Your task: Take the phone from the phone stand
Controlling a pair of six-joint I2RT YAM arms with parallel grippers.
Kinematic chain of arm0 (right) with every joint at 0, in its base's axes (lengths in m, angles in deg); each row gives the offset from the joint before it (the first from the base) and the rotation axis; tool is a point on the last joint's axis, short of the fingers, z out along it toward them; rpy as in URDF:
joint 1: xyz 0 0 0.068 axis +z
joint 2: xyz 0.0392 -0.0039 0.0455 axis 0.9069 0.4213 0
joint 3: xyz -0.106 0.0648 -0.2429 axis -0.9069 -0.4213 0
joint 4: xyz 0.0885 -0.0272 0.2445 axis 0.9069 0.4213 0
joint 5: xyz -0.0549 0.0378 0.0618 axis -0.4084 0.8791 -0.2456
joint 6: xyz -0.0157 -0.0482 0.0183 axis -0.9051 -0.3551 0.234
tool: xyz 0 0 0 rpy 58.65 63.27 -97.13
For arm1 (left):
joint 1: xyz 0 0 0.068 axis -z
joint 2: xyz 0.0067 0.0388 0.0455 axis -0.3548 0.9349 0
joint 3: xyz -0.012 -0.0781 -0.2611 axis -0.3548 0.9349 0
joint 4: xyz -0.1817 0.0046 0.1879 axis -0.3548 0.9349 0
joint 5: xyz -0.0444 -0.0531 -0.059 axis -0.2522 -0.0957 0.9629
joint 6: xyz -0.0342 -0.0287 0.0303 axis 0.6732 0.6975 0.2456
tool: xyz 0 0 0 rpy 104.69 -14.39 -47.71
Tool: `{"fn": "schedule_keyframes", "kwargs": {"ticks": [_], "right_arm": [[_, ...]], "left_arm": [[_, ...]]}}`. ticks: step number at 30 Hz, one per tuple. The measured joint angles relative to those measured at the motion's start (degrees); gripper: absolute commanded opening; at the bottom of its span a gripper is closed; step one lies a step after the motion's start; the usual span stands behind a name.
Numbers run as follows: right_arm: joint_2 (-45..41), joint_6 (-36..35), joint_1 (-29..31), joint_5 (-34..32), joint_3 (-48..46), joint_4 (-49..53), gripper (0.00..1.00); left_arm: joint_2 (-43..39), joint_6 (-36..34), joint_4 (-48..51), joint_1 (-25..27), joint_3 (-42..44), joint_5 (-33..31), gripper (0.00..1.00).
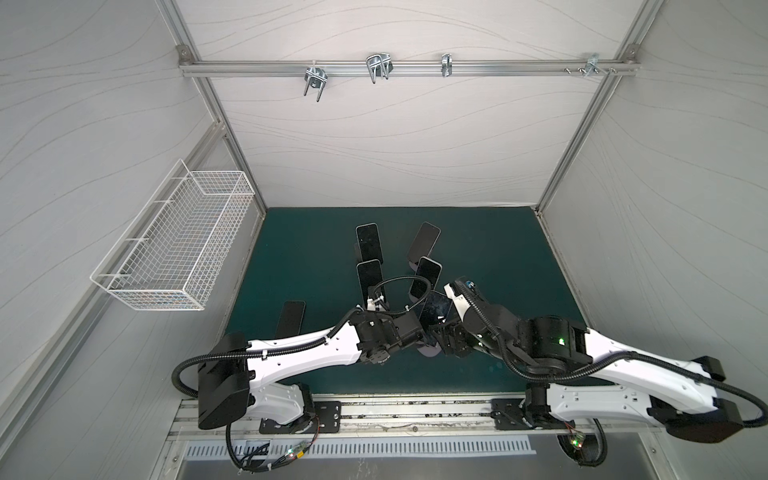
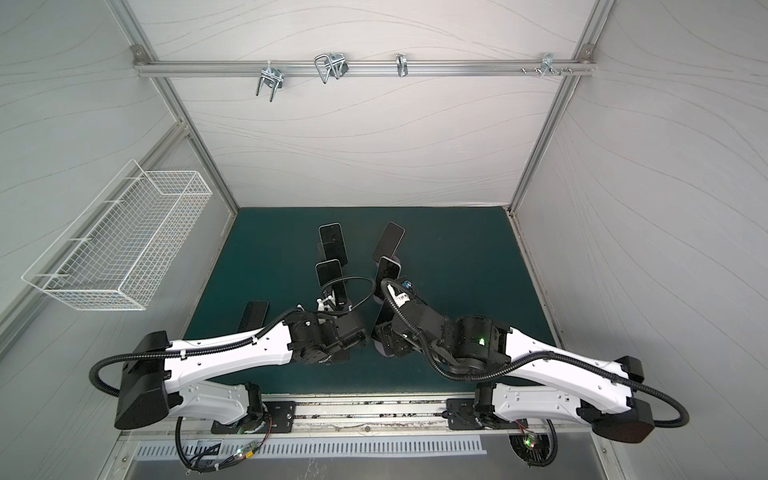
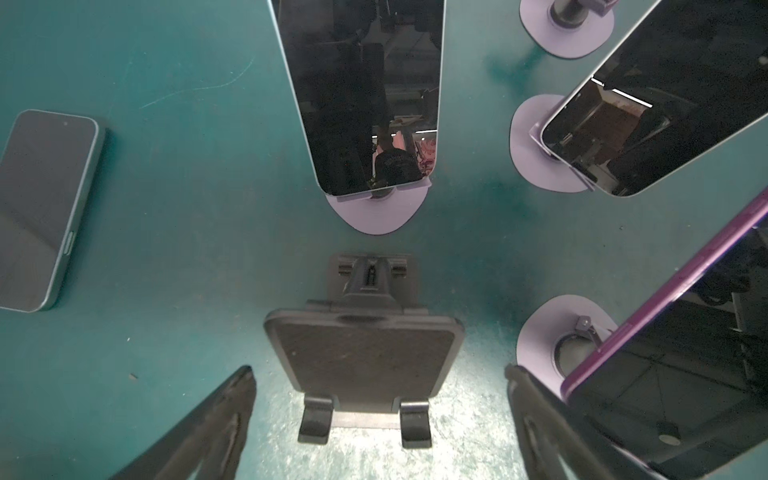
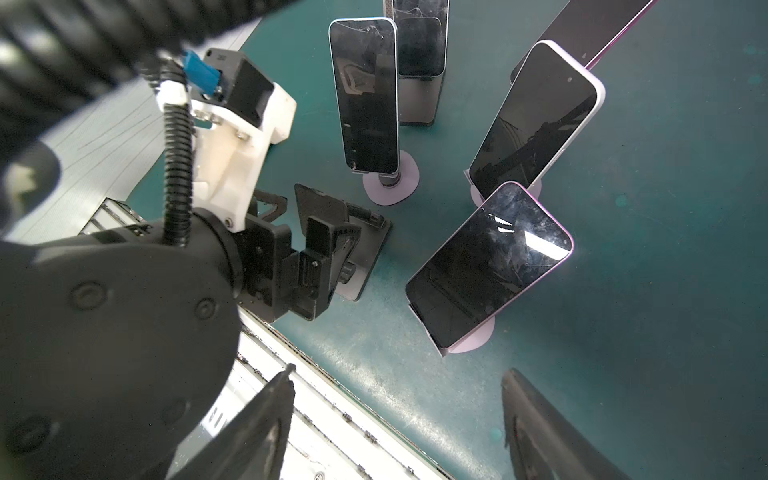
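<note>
Fingers are being held wide and empty on both arms: the left gripper point(image 3: 378, 370) is being poised over an empty black stand point(image 3: 365, 357), the right gripper point(image 4: 399, 370) near the purple-edged phone point(image 4: 490, 262), which is being propped by its lavender stand point(image 4: 478, 336). With 4 neighbouring phones point(image 4: 363, 95) being crowded close, 1 could be toppled by a loose sweep, or the stand dragged along.

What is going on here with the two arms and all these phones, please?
Two robot arms are clearing phones off their stands. One phone lies flat on the green mat. The left gripper hangs open over an empty black stand. The right gripper, also open and holding nothing, is near the purple phone, which rests on its lilac stand. Four other phones sit on stands behind.
</note>
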Motion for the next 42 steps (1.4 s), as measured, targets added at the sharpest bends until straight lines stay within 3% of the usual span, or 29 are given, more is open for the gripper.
{"fn": "schedule_keyframes", "kwargs": {"ticks": [42], "right_arm": [[0.2, 0.0, 0.0, 2.3, -1.4, -1.4, 0.79]], "left_arm": [[2.3, -0.3, -3.0, -1.7, 3.5, 0.8, 0.80]]}}
